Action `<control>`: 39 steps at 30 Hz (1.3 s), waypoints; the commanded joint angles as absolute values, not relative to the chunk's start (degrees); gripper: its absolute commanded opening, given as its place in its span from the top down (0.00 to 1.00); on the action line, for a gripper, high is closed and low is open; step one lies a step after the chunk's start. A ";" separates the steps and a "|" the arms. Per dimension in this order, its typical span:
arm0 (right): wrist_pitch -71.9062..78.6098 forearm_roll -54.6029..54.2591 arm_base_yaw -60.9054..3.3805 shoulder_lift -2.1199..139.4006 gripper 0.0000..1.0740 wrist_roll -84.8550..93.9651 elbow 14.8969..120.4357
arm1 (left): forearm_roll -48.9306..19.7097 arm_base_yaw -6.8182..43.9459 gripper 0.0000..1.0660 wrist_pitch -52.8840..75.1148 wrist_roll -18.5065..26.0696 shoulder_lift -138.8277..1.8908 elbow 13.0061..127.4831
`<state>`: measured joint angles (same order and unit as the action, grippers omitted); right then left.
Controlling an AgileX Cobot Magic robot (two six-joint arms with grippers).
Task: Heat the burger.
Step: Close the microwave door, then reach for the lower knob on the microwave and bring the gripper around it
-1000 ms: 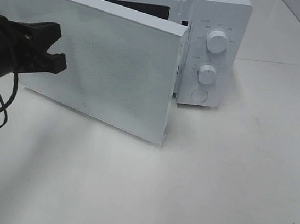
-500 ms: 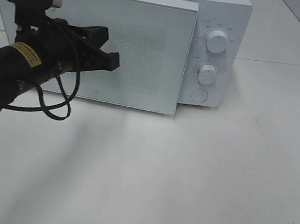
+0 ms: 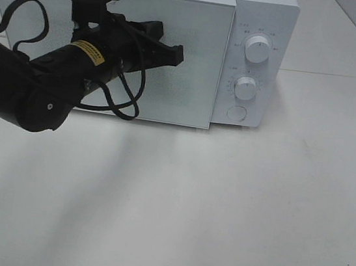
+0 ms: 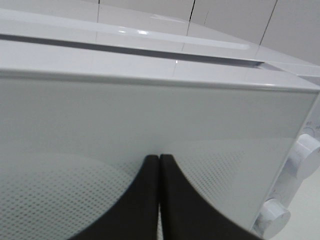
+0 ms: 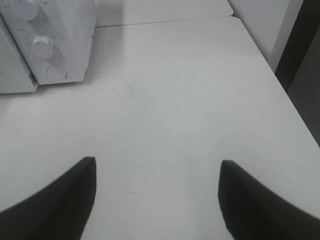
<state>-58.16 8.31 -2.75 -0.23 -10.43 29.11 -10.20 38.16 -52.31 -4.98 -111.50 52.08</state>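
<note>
The burger is not in view in any frame. The white microwave [image 3: 262,16] stands at the back of the table, its door [image 3: 188,101] swung in almost against the body. In the left wrist view a thin dark gap runs along the top of the door [image 4: 150,110]. My left gripper [image 3: 173,53] is shut and empty, with its tips at the right part of the door front. The left wrist view shows its fingers pressed together [image 4: 159,160] against the dotted glass. My right gripper [image 5: 157,164] is open and empty above bare table, right of the microwave [image 5: 65,30]. It does not show in the exterior view.
The microwave's control panel has two white knobs [image 3: 258,50] [image 3: 245,87] and a round button [image 3: 236,112]. The white table [image 3: 220,211] extends in front and to the right. Its right edge [image 5: 280,85] shows in the right wrist view, with a dark gap beyond.
The microwave door has swung from partly open to almost closed against the body. My left arm has moved right and forward along with it, the gripper at the door front.
</note>
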 commanded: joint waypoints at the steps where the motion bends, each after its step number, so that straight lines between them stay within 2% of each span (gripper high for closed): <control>1: -57.75 8.42 -2.58 -1.72 0.38 -9.85 28.99 | -11.57 38.45 1.00 -51.85 -4.81 -112.53 54.43; 6: -57.75 8.42 -2.58 -1.72 0.38 -9.85 28.99 | -13.92 38.45 1.00 -50.94 -4.81 -114.42 57.58; 11: -57.75 8.48 -2.58 -1.72 0.38 -9.91 28.99 | -16.33 38.45 1.00 -48.82 -2.23 -116.71 61.59; 14: -57.75 8.48 -2.58 -1.72 0.38 -9.91 28.99 | -17.19 38.45 1.00 -48.82 -2.23 -117.80 63.31; 23: -57.75 8.48 -2.58 -1.72 0.38 -9.91 28.99 | -16.90 39.19 1.00 -44.98 -1.72 -117.51 63.88; 27: -57.75 8.48 -2.58 -1.72 0.38 -9.91 28.99 | -16.90 41.48 1.00 -41.94 2.41 -114.71 62.28; 33: -57.75 8.48 -2.58 -1.72 0.38 -9.91 28.99 | -16.79 44.35 0.99 -37.24 4.87 -110.24 58.16; 34: -57.75 8.48 -2.58 -1.72 0.38 -9.91 28.99 | -16.50 44.75 0.95 -35.87 5.21 -109.66 57.70; 35: -57.75 8.48 -2.58 -1.72 0.38 -9.91 28.99 | -16.50 44.75 0.95 -35.87 5.21 -109.66 57.70; 36: -57.75 8.48 -2.58 -1.72 0.38 -9.91 28.99 | -16.10 45.44 0.77 -32.43 6.02 -108.63 56.89; 37: -57.75 8.48 -2.58 -1.72 0.38 -9.91 28.99 | -15.87 45.84 0.64 -30.71 6.36 -107.83 56.44; 38: -57.75 8.48 -2.58 -1.72 0.38 -9.91 28.99 | -15.87 45.84 0.64 -30.71 6.36 -107.83 56.44; 39: -57.75 8.48 -2.58 -1.72 0.38 -9.91 28.99 | -15.53 46.47 0.36 -28.19 6.30 -106.74 55.41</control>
<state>-58.16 8.31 -2.75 -0.23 -10.43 29.11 -15.87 45.78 -31.05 5.96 -108.35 56.21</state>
